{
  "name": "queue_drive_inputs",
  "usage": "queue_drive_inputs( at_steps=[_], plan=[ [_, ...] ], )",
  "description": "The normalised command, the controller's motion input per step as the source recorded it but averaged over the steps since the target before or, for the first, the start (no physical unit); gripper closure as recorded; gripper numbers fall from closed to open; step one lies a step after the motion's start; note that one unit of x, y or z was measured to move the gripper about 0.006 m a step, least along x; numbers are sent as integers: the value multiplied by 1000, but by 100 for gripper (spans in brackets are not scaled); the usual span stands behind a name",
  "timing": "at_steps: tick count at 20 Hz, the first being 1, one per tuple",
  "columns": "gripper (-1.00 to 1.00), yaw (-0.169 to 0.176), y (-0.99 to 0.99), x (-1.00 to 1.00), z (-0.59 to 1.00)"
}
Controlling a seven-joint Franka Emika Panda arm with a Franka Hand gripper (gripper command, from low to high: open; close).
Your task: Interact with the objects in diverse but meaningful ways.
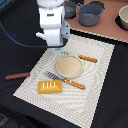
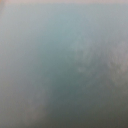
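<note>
Going left to right in the exterior view, we saw the sausage [image 1: 17, 76] off the mat [image 1: 100, 85] at its 9 o'clock, lying flat on the dark cloth. We judged it light, stiff and prone to rolling, so best pinched across its middle. The loaf [image 1: 50, 87] lay on the mat at 7 o'clock of the plate [image 1: 68, 66]; it looked like light, hard plastic, and its short width seemed the place to grip. A knife [image 1: 65, 80] lay between loaf and plate. The gripper [image 1: 59, 50] was low at 11 o'clock of the plate, with a pale blue bit, probably the carton [image 1: 60, 52], at its tip. The wrist view was filled with blurred pale blue, so the carton was right at the camera. We could not tell whether the fingers were spread or pinching it. A second utensil [image 1: 88, 59] lay at 2 o'clock of the plate. Pots [image 1: 90, 14] stood far back.
</note>
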Motion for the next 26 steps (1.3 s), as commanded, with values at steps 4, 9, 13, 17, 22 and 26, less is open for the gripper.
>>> queue_drive_inputs(
  at_steps=[4,9,13,17,22,26],
  plan=[
    [100,0,510,789,84],
    [100,0,550,773,33],
    [100,0,557,774,0],
    [100,0,571,756,-14],
    [-100,0,374,369,-81],
    [-100,1,234,39,256]
  ],
)
